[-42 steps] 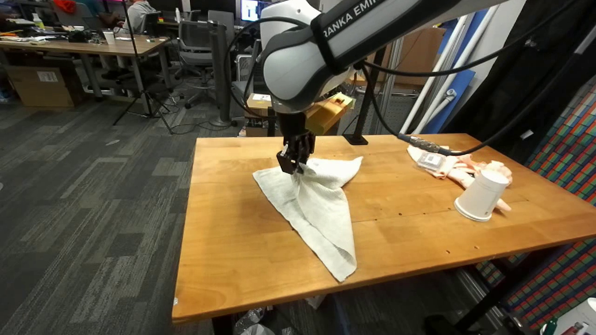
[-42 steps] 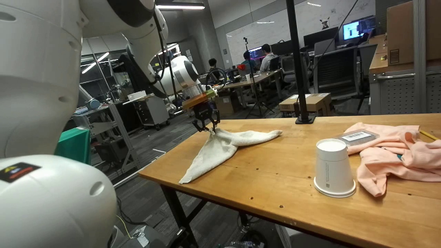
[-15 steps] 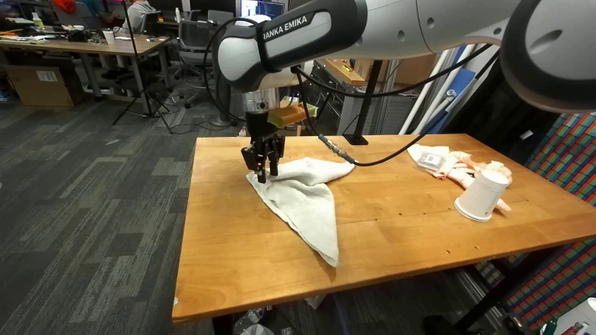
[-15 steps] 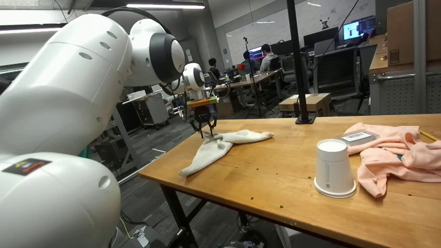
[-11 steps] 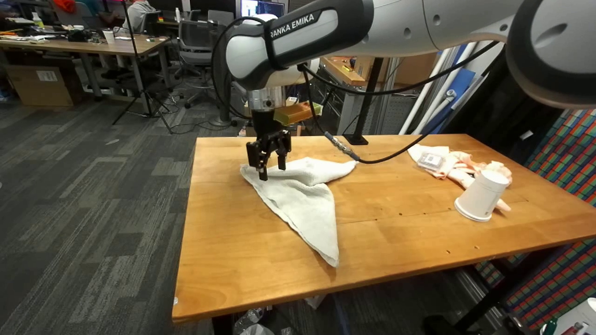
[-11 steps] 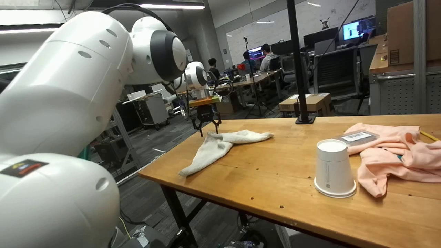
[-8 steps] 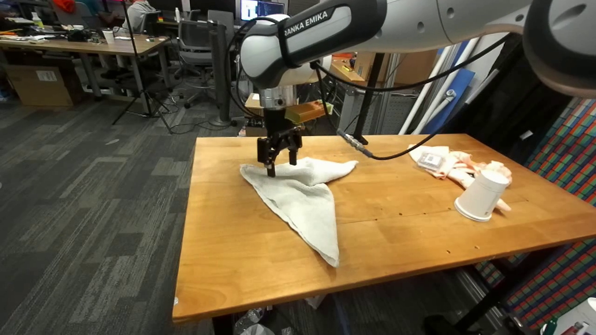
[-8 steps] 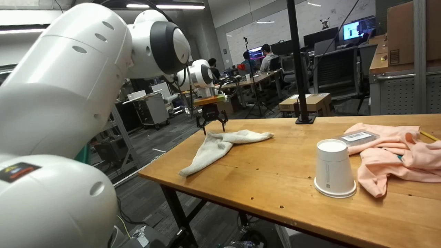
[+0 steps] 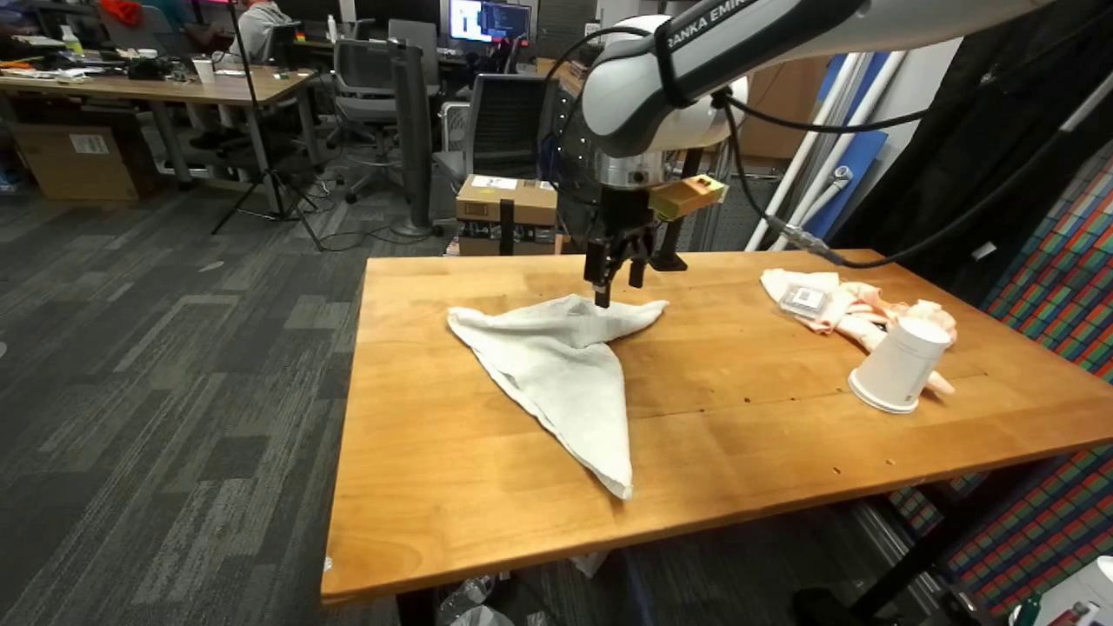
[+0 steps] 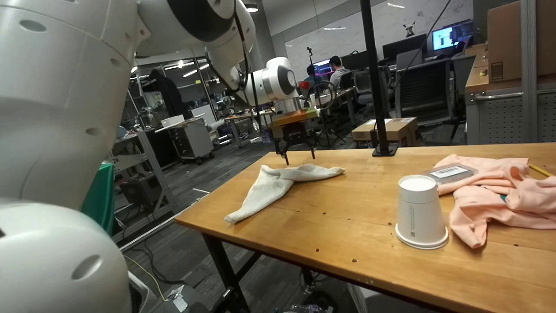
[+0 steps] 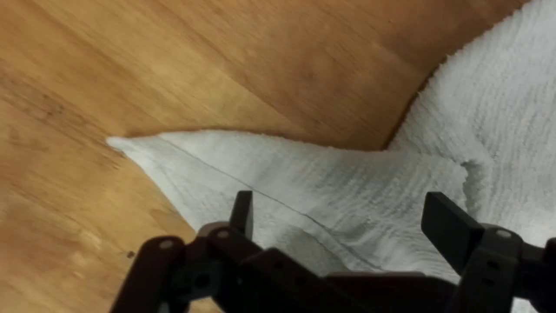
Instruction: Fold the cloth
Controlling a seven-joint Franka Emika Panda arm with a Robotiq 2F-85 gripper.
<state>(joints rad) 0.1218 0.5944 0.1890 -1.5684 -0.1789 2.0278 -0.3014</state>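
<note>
White ribbed cloth (image 9: 565, 374) grip: none; Robotiq gripper (image 10: 300, 160) has jaws spread, hanging over the flap that points at the black post (image 10: 375, 76).
Gripper move: has just travelled toward the post; cloth didn't shift with it.
Cloth lie: on the wooden table (image 9: 487, 504), one corner near the post, rumpled at that flap's root, other two farther off.
Paper cup (image 10: 421, 213): upturned, well apart from the post.
Fold: looks partial; next calls for a regrasp, probably at the post-side corner.

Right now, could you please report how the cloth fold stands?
End effector open, holding nothing. Cloth partly beneath it, unevenly folded, creased. White cup and pink fabric apart from it, likely not in the way.
</note>
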